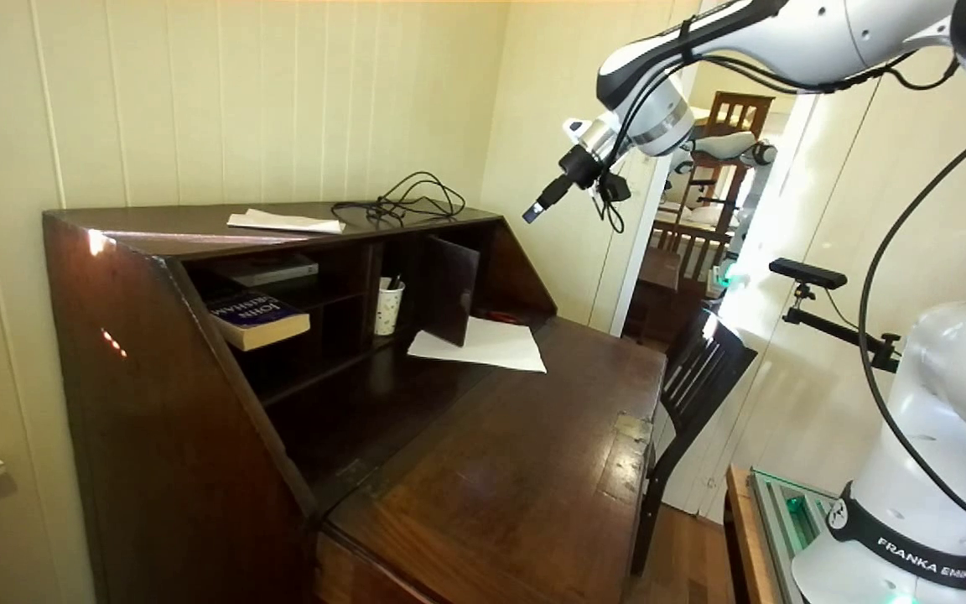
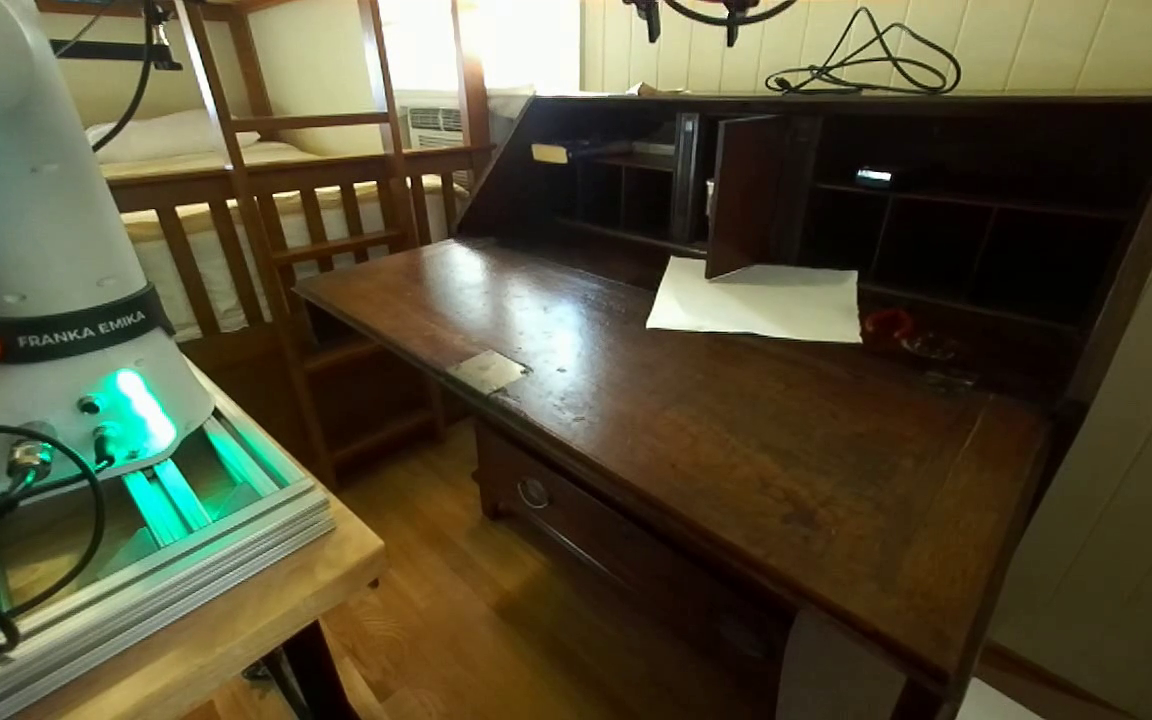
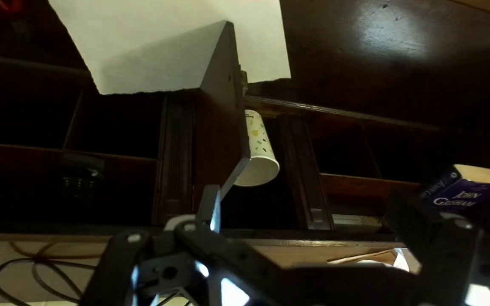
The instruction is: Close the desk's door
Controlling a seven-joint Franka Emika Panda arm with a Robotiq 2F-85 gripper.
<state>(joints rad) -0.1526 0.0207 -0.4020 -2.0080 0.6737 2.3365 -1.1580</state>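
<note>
The desk [image 1: 483, 470] is large dark reddish-brown wood with its broad writing flap folded down; it also shows in an exterior view [image 2: 736, 440]. The door [image 1: 449, 294] is a small upright dark panel in both exterior views [image 2: 748, 195]. It stands swung open, jutting out from the middle cubby over a white paper. It also shows in the wrist view [image 3: 221, 123]. My gripper [image 1: 532, 211] is in the air above and in front of the desk top, apart from the door. Its fingers are spread and empty in an exterior view [image 2: 692, 33] and the wrist view [image 3: 306, 210].
A patterned paper cup [image 1: 389, 306] stands in the middle cubby beside the door. White paper [image 2: 761, 305] lies under the door. A book [image 1: 261, 320] sticks out of a cubby. Black cable [image 2: 866, 70] lies on the desk top. A dark chair [image 1: 705, 377] stands beside the flap.
</note>
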